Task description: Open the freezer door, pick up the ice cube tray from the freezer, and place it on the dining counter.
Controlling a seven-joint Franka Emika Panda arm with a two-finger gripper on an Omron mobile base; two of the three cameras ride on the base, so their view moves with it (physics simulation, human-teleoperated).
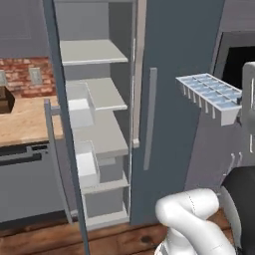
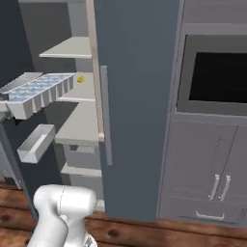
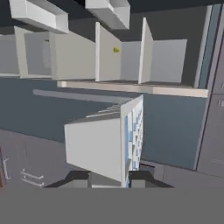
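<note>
Door: freezer door stands swung wide, seen edge-on at the left of the left base view, with white bins on its inner side; this step looks done.
Freezer: freezer is open, pale shelves bare where they show, apart from a small yellow speck at the back of one shelf in the right base view.
Tray: ice cube tray is out of the freezer and up in the air in front of the shut slate door, clear of every shelf; its grid of cells faces up and it sits roughly level.
Gripper: gripper is clamped on one end of the tray, its two dark tips clearly apart on either side of the tray's end in the hand view.
Done: opening the door and lifting the tray out, judging by where things lie.
Left: carrying the tray to the dining counter and setting it down; that island lies outside these pictures, so the base probably has to turn or drive away from the freezer first.
Nearby: wood worktop with brick backsplash at the left is not the target; wall oven is to the right of the slate door.
Risk: tray is held by one end only, so a fast swing could tilt it.
</note>
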